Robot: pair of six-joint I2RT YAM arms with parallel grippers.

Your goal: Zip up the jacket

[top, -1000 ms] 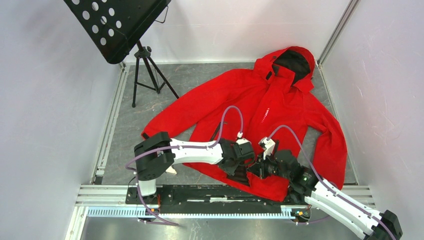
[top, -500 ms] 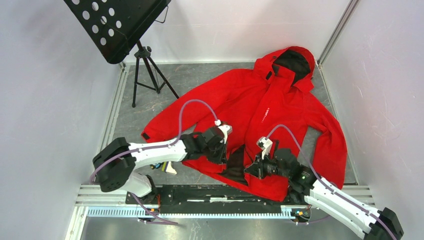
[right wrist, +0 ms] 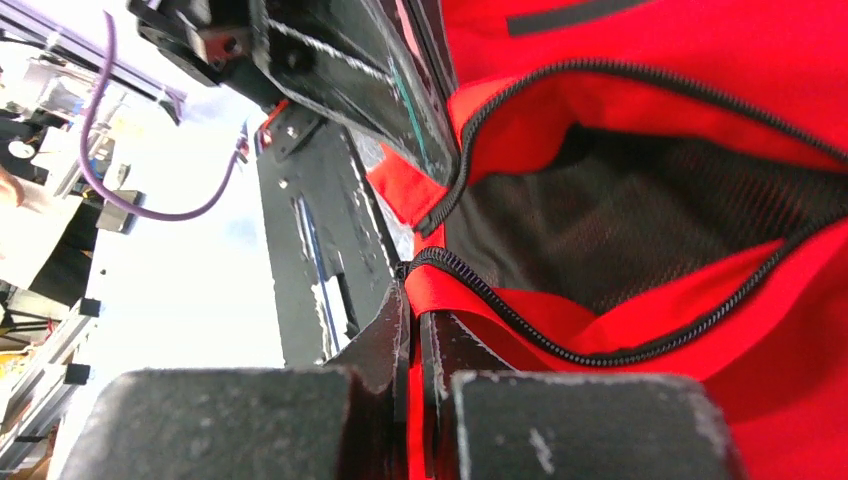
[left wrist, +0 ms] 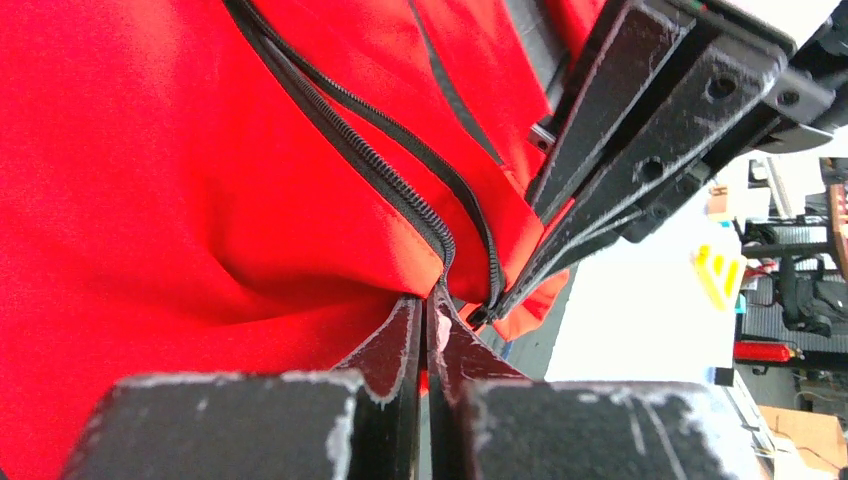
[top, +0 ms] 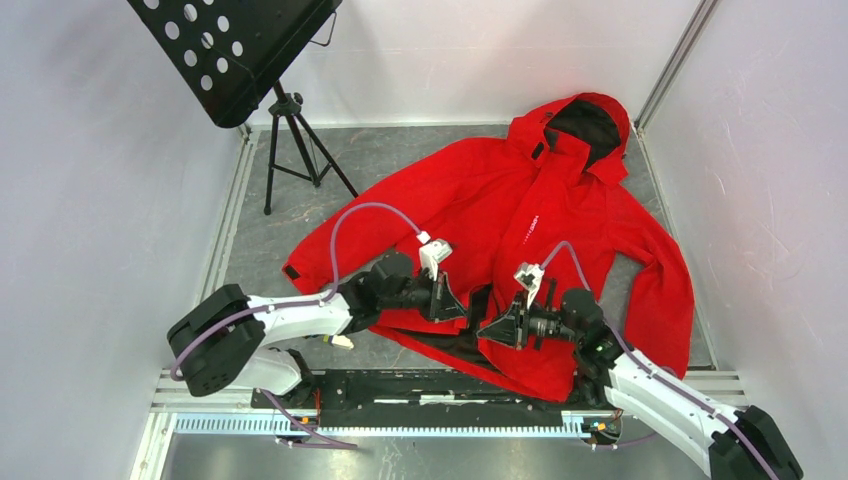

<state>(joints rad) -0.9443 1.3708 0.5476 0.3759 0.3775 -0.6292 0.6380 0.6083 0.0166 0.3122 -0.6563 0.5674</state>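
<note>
You've got left gripper [top: 447, 300] and right gripper [top: 492, 331] each pinched shut on the jacket [top: 520, 210] hem, hood-far on the table [top: 400, 160]; it looks soft and slippery, so grip beside the zip [left wrist: 380, 180].

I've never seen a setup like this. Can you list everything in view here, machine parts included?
jacket: one, bright red with black hood lining, spread on the table, hood at the far side
front zip: one, black, apart at the hem, dark mesh showing in the gap
music stand: one, black, perforated, on a tripod at the far left
table: one, mottled grey, under it all
cables: two, purple, one looped over each arm
left arm: one, white and black, reaching in from the near edge
right arm: one, white and black, reaching in from the near edge
left claw: one, black, shut on the jacket hem by the zip
right claw: one, black, shut on the opposite hem edge
</note>
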